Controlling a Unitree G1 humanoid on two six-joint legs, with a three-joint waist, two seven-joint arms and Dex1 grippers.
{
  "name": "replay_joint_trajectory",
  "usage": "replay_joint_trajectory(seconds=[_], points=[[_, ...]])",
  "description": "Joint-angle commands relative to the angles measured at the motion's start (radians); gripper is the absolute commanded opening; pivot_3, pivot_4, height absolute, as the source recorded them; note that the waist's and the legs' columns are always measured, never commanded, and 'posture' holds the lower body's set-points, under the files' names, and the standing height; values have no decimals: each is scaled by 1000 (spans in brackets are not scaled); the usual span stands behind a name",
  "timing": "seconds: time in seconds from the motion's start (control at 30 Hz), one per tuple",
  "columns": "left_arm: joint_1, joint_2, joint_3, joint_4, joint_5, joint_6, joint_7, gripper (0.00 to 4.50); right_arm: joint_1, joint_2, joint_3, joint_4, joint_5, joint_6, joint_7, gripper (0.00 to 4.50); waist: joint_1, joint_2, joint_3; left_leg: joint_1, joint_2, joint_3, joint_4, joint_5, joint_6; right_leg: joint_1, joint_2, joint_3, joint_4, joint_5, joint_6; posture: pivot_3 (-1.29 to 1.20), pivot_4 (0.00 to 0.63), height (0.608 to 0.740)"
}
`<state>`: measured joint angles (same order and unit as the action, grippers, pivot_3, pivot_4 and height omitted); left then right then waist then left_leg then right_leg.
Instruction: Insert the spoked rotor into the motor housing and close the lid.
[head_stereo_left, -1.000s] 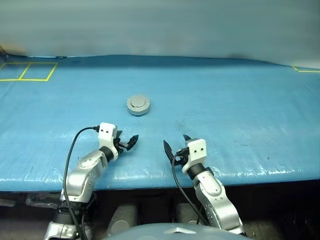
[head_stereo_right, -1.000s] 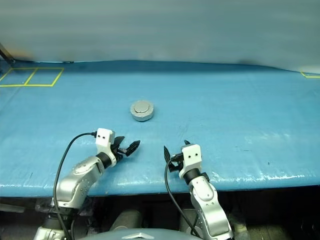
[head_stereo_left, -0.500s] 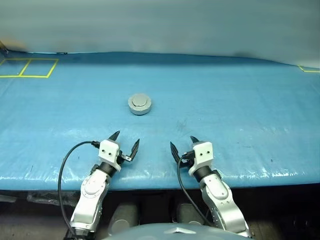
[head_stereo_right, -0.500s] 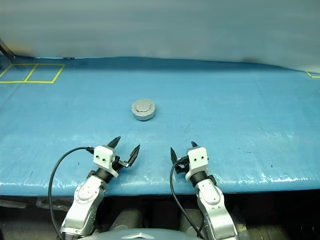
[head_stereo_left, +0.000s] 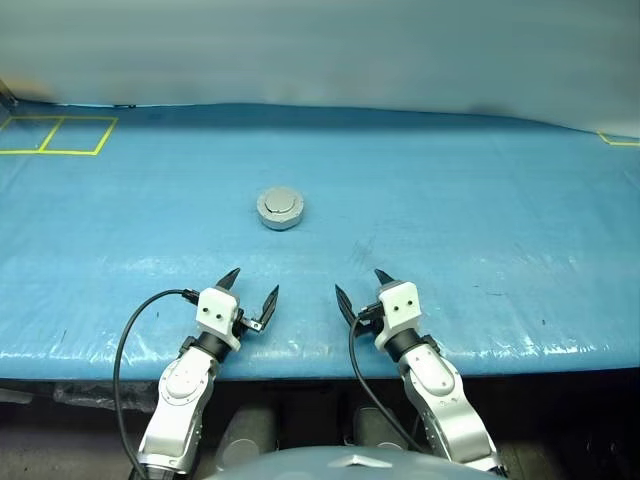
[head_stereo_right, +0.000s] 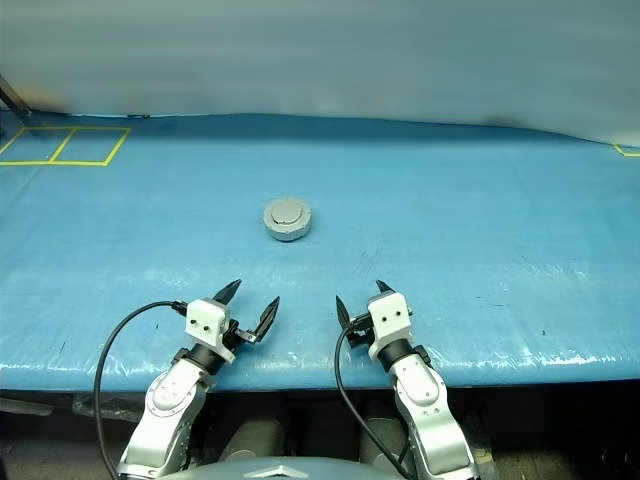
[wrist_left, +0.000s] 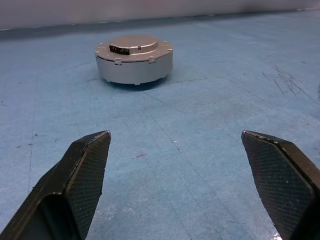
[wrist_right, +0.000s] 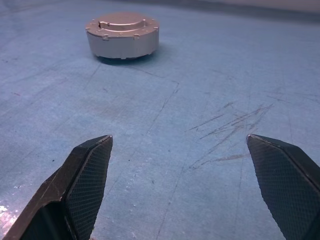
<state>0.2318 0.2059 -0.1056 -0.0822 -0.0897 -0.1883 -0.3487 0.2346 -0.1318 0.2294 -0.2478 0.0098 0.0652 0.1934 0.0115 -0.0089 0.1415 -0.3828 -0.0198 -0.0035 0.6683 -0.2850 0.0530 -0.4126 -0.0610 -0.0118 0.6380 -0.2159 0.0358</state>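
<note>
I count one motor housing (head_stereo_left: 279, 209) on the blue table (head_stereo_left: 480, 230), with its lid (wrist_left: 133, 43) closed flat on top, the raised central circle facing up. It sits alone near the middle of the table, well ahead of both arms and a little to the left of the gap between them. Nothing else lies on the blue sheet that I can make out, apart from two yellow taped squares (head_stereo_left: 55, 136) at the far left corner and a bit of yellow tape (head_stereo_left: 618, 139) at the far right edge.

I have two grippers in view, both at the near edge of the table. The left gripper (head_stereo_left: 249, 292) has its jaws spread wide, holding nothing and touching nothing; the bare table shows between its fingers (wrist_left: 86, 170). The right gripper (head_stereo_left: 360, 290) is the same: jaws wide apart, empty, with scratched blue surface between them. Both point level toward the housing, well apart from it.
</note>
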Motion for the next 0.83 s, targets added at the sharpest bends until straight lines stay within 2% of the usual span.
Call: replay_joint_trajectory(seconds=[0.03,0.83], points=[[-6,7,7,-2,-5,-19,-14,4485,9,3,-5,-24,0,-27,2,4500,0,0,0,0,0,0,0,0,0,0,0,0,0,0,0,0,150,740],[-27,15,7,27,12,-25,-20,4485,7,27,9,-15,-15,-38,3,4500,0,0,0,1,0,0,0,0,0,1,0,0,1,0,0,0,150,740]])
